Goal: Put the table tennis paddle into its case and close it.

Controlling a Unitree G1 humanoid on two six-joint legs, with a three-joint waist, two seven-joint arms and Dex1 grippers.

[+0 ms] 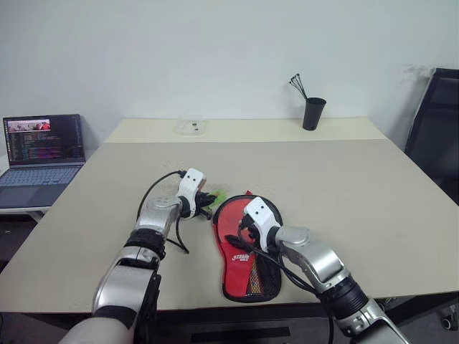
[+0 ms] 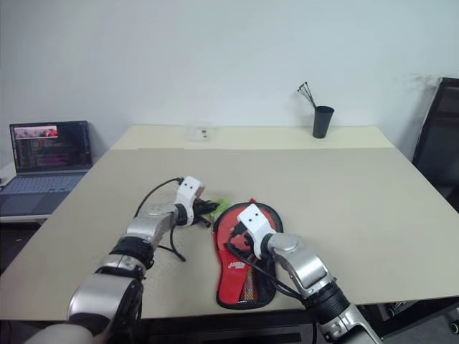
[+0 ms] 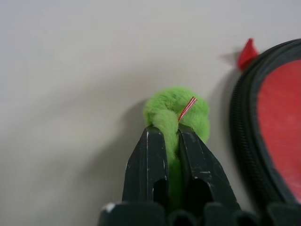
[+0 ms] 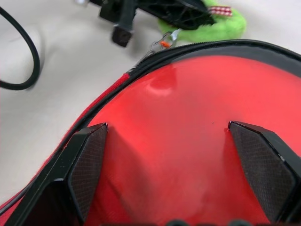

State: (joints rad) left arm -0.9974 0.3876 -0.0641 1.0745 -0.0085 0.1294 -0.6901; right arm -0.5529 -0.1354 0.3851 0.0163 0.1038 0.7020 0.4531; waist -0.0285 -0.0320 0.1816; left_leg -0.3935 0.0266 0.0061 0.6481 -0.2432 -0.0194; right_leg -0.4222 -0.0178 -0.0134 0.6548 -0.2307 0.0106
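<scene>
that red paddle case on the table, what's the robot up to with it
The case lies flat on the table, red side up. The left hand is shut on a fuzzy green charm, which seems to hang from the zip at the case's round end. The right hand is open, with its fingers spread over the red face. Whether the zip is done up cannot be told.

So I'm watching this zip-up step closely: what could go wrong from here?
The left hand is shut on the green fuzzy zip pull; that soft fluff may slip out when tugged. The right hand hovers open over the case, so the case may drag across the table rather than zip.
</scene>
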